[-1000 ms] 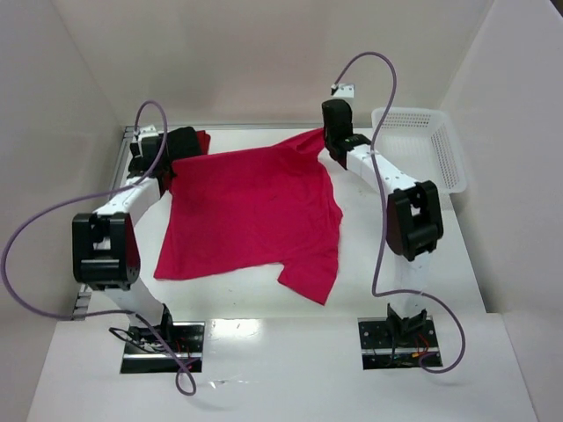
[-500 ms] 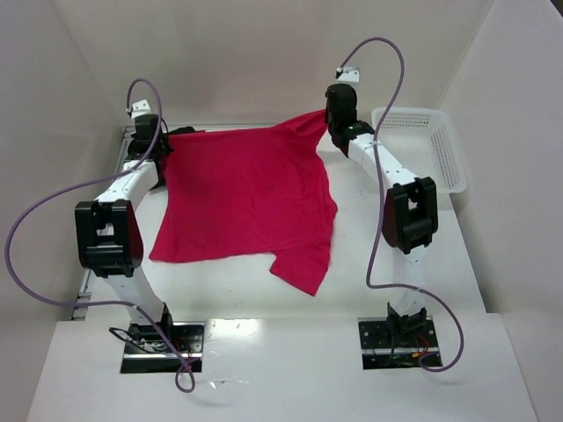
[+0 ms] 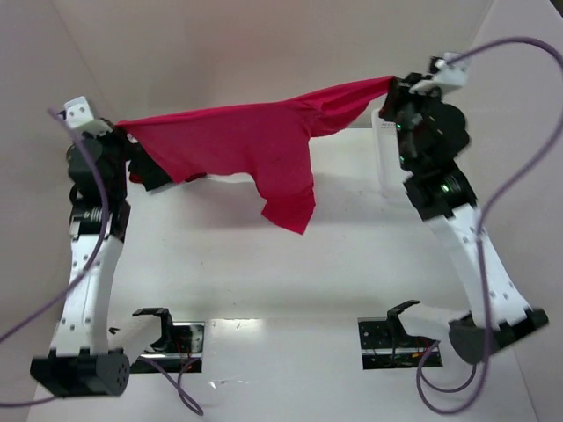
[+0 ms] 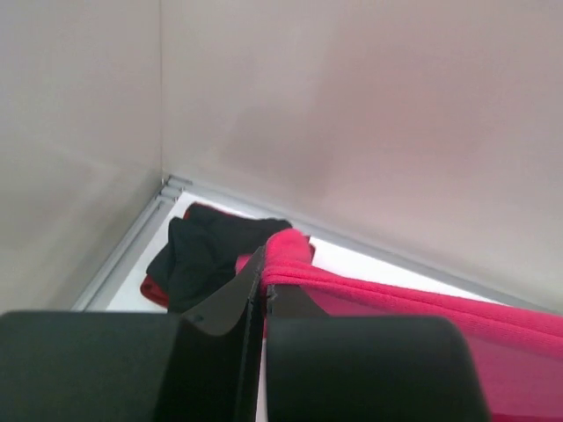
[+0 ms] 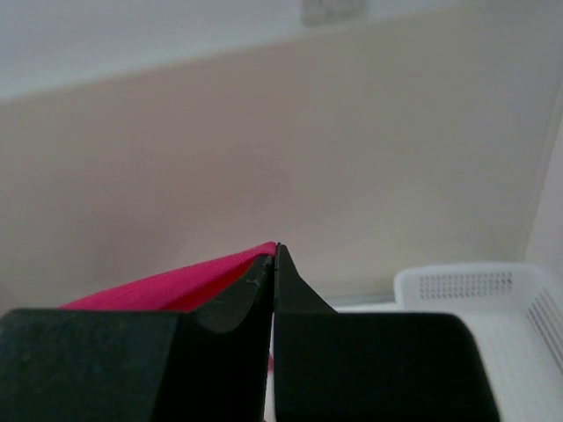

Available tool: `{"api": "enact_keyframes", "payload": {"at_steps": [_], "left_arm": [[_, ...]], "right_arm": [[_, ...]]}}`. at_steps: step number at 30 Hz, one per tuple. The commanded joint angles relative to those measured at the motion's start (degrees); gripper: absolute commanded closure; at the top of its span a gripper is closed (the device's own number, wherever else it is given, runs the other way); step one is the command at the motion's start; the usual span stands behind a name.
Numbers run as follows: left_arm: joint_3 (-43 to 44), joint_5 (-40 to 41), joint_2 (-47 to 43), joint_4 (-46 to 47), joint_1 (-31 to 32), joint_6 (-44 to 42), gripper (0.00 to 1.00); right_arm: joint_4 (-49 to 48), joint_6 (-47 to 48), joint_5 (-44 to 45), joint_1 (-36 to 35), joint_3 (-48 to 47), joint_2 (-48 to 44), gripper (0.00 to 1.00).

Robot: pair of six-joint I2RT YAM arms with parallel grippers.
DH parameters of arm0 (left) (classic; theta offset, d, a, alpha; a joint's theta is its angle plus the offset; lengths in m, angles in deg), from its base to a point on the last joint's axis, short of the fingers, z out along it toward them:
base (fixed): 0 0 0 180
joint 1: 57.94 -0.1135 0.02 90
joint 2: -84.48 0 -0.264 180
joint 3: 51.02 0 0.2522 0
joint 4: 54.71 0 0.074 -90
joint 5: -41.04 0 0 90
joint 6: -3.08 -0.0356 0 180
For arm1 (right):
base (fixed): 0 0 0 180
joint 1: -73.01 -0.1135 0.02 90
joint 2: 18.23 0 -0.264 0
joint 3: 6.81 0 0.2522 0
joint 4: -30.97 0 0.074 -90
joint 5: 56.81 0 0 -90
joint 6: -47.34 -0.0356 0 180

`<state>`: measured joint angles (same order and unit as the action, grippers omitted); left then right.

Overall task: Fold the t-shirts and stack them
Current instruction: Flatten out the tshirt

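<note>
Crimson-pink cloth is seen stretched in the air: the crimson-pink t-shirt [image 3: 237, 141] is held up above the white table [image 3: 264, 272]. Its upper edge is pulled into a nearly straight line from the left gripper [image 3: 123, 132] to the right gripper [image 3: 393, 83], the right end being the higher in the overhead view. The body of the shirt is draped below that line, and one sleeve [image 3: 290, 207] is left hanging lowest, near the middle, clear of the table as far as can be judged. In the left wrist view the left gripper's jaws are shown pressed together, a bunched fold of the pink cloth being pinched between the black fingers [image 4: 220, 308] at their tips. In the right wrist view the right gripper's jaws are likewise shown closed, with a thin edge of the same cloth clamped at the very tips and drawn away to the left. The black t-shirt [image 4: 207, 251] is seen folded on the table in the far left corner, and the darker red t-shirt [image 4: 155, 288] is found under it, only its edges being exposed. The white perforated basket [image 5: 475, 290] is placed at the far right of the table, mostly hidden behind the right arm [image 3: 466, 246] in the overhead view.
</note>
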<state>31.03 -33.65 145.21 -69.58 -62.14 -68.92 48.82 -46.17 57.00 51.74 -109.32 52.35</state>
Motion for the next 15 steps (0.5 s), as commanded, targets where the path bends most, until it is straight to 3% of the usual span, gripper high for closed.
{"api": "enact_keyframes", "payload": {"at_steps": [1, 8, 11, 15], "left_arm": [[-1.8, 1.6, -11.8, -4.4, -0.9, -2.3, 1.0], [2.7, 5.4, -26.4, -13.6, -0.9, -4.5, 1.0], [6.1, 6.1, -27.1, -14.8, -0.9, -4.6, 1.0], [5.5, 6.8, -21.5, -16.3, -0.9, -2.0, 1.0]], "right_arm": [[0.5, 2.5, 4.1, -3.3, 2.6, -9.3, 1.0], [9.5, 3.3, 4.7, -3.9, -5.6, -18.5, 1.0], [10.9, 4.5, 5.3, -3.9, -9.2, -17.0, 1.0], [8.5, 6.2, 11.2, -3.9, -7.2, -11.1, 1.0]]}}
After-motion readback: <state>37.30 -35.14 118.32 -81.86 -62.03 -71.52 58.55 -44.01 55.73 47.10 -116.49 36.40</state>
